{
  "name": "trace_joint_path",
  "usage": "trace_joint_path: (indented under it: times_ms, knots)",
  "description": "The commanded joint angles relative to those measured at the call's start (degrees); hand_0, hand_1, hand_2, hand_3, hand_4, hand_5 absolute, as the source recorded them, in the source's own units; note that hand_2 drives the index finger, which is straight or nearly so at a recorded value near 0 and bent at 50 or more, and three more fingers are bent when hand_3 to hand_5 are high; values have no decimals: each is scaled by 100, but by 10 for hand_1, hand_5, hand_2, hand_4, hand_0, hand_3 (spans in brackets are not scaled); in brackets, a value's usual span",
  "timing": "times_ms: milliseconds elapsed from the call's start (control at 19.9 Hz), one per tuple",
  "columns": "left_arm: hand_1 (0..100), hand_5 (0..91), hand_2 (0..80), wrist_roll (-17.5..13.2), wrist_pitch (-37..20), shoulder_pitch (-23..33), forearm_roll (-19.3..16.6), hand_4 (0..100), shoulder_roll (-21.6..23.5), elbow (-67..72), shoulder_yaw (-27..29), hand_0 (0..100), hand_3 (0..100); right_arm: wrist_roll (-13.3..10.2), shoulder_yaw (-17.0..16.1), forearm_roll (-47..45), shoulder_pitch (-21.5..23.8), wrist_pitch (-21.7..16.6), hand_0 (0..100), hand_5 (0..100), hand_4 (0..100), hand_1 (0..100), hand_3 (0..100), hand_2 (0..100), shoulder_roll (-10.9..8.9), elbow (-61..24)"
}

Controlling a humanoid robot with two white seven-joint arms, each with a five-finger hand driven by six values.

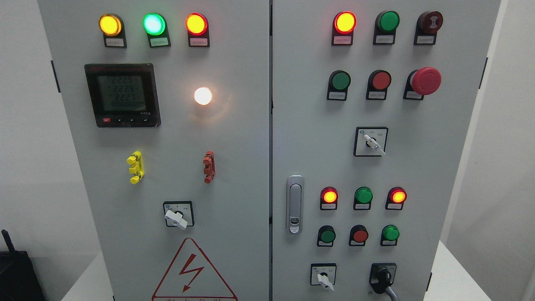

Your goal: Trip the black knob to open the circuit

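Neither of my hands shows in the head view, so I cannot tell whether their fingers are spread or curled. Before me stands a grey sheet-metal control cabinet with two doors. The black rotary knob sits at the lower right of the right door, its lever pointing down and a grey cable leaving beneath it. Just left of it is a white-handled selector switch. The left door holds a black-framed digital meter; its middle rows seem to read 2229 and 2227, though the digits are blurred. Below are a red lightning-bolt warning triangle and small label plates too small to read. A red mushroom-head stop button sits at the upper right.
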Motion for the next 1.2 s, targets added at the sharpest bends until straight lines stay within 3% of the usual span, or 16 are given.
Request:
trace_joint_path:
  times_ms: [0, 1153]
  knots:
    - [389, 0, 0, 0, -31, 1, 0, 0, -1, -143, -1, 120, 0, 49, 168, -1, 5, 2, 0, 975, 1000, 0, 1000, 74, 31, 8]
    - [389, 0, 0, 0, -31, 1, 0, 0, -1, -143, -1, 120, 0, 40, 72, -9, -21, 2, 0, 975, 1000, 0, 1000, 71, 57, -1]
